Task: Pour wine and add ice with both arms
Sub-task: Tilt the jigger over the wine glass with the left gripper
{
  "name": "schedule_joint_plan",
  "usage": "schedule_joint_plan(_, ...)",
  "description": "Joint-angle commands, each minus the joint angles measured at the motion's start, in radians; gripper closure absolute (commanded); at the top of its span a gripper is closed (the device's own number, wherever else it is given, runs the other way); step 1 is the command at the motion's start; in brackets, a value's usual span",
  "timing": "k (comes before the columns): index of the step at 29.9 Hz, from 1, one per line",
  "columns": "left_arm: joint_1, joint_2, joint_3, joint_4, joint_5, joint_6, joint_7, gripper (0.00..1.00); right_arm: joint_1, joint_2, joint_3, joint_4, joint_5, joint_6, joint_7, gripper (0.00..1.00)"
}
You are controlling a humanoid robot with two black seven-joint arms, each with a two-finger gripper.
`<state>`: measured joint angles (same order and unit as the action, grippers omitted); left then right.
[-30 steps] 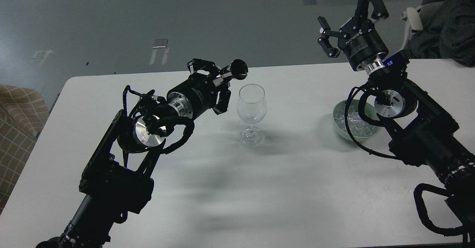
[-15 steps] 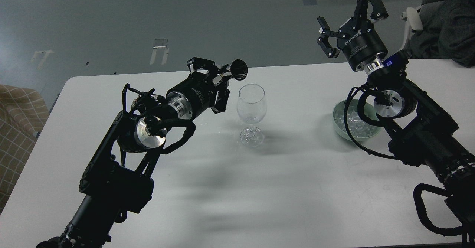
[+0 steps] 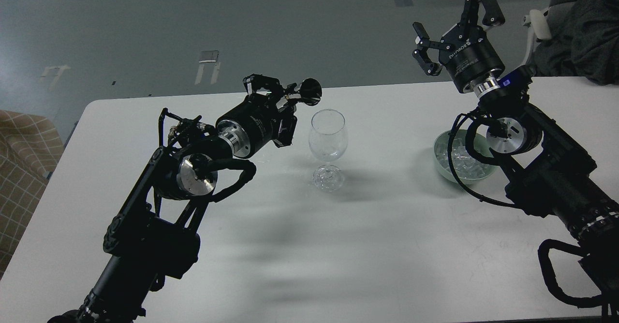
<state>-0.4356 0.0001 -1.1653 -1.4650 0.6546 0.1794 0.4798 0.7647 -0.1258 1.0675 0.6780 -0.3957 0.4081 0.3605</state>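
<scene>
A clear stemmed glass (image 3: 328, 139) stands upright at the middle of the white table (image 3: 387, 245). My left gripper (image 3: 284, 106) is shut on a small dark metal measuring cup (image 3: 303, 92). The cup lies tipped on its side, its mouth just left of and above the glass rim. I cannot make out any wine in the cup or the glass. A pale green bowl (image 3: 439, 145) holding several clear ice cubes (image 3: 465, 162) sits at the right, partly hidden by my right arm. My right gripper (image 3: 452, 21) is open and empty, raised high above the bowl.
A chair with dark cloth (image 3: 580, 28) stands behind the table's far right corner. Checked fabric (image 3: 24, 158) lies beyond the left edge. The far table edge runs just behind the glass.
My left gripper and the measuring cup have barely moved. My right gripper has barely moved.
</scene>
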Motion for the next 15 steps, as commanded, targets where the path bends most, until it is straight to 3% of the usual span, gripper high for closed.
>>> schedule_joint_plan(1, -0.002, 0.0, 0.032, -0.014, 0.011, 0.0, -0.009, 1.0, -0.001, 0.0, 0.0, 0.0, 0.0, 0.0, 0.0, 0.0)
schedule_joint_plan(15, 0.001, 0.0, 0.052, -0.02, 0.053, 0.0, -0.02, 1.0, -0.007, 0.0, 0.0, 0.0, 0.0, 0.0, 0.0, 0.0)
